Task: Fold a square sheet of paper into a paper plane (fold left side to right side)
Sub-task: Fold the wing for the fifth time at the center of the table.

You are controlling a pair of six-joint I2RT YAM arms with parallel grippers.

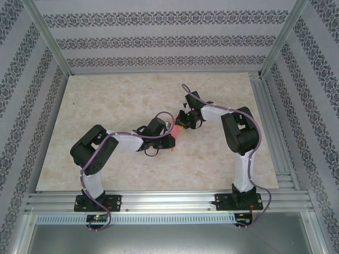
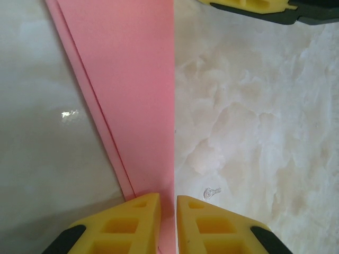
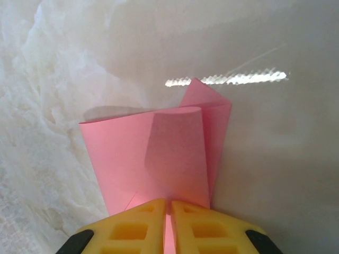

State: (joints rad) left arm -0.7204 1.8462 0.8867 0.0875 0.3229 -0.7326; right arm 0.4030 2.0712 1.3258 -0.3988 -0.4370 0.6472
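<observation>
The pinkish-red sheet of paper (image 1: pixel 172 132) is partly folded and held between the two grippers at mid-table. In the left wrist view the paper (image 2: pixel 132 90) is a long tapering strip with a doubled left edge, and it narrows into my left gripper (image 2: pixel 168 211). That gripper's yellow fingers are shut on it. In the right wrist view the paper (image 3: pixel 159 159) curls up with layers overlapping, and my right gripper (image 3: pixel 168 211) is shut on its near edge. In the top view the left gripper (image 1: pixel 167 139) and right gripper (image 1: pixel 183 123) are close together. The right gripper's fingers (image 2: pixel 254 5) show at the top of the left wrist view.
The marble-patterned tabletop (image 1: pixel 122 100) lies around the arms. Patterned walls and a metal frame (image 1: pixel 47 37) enclose the back and sides. Aluminium rails (image 1: pixel 169 203) run along the near edge by the arm bases.
</observation>
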